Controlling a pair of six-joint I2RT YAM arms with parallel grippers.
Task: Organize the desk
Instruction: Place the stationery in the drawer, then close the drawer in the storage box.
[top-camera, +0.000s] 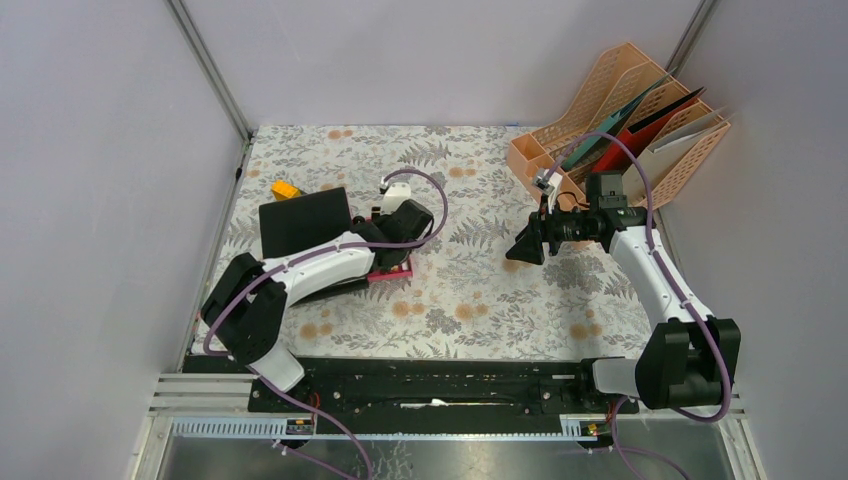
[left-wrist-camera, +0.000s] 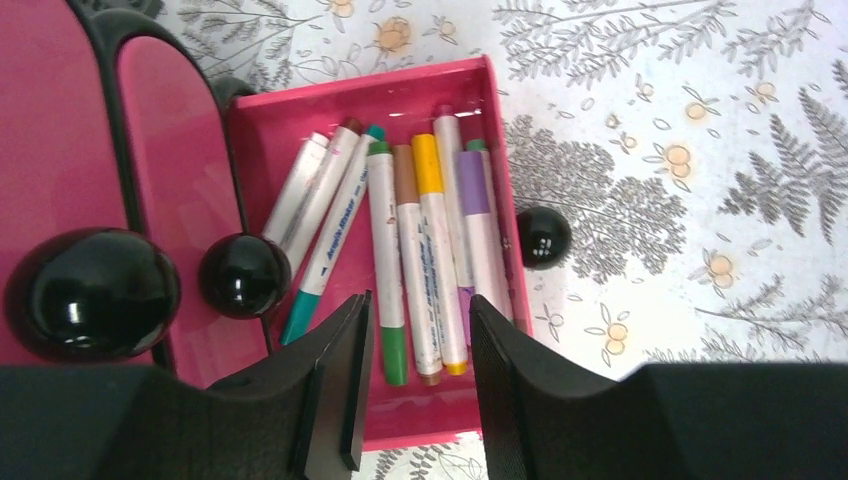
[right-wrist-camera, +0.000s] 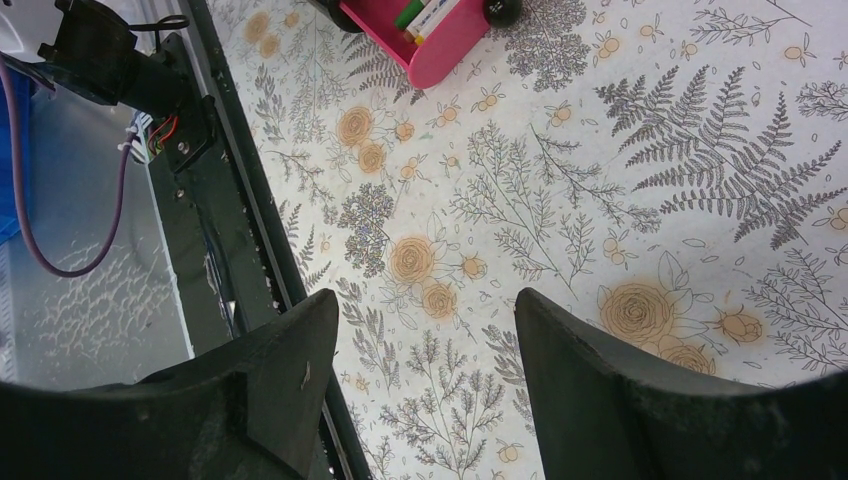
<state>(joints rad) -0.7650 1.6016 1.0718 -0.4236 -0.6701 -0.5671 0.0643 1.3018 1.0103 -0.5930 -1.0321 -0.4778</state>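
Note:
The desk (top-camera: 480, 290) is covered in pale cloth printed with ferns and flowers. A pink tray (left-wrist-camera: 300, 130) holds several markers (left-wrist-camera: 420, 240), and it also shows in the top view (top-camera: 393, 270). My left gripper (left-wrist-camera: 420, 305) hovers open over the tray's near end with nothing between its fingers. In the top view the left gripper (top-camera: 388, 258) sits over the tray. My right gripper (top-camera: 524, 248) is open and empty above mid-desk. In the right wrist view the right gripper (right-wrist-camera: 425, 300) shows only cloth below it, with the pink tray (right-wrist-camera: 440, 45) at the top edge.
A black-topped drawer cabinet stands at the left with a yellow object (top-camera: 285, 189) behind it. An orange file rack (top-camera: 620, 120) holding folders stands at the back right. Black round knobs (left-wrist-camera: 243, 275) sit on and beside the tray. The black slotted rail (top-camera: 430, 385) runs along the near edge.

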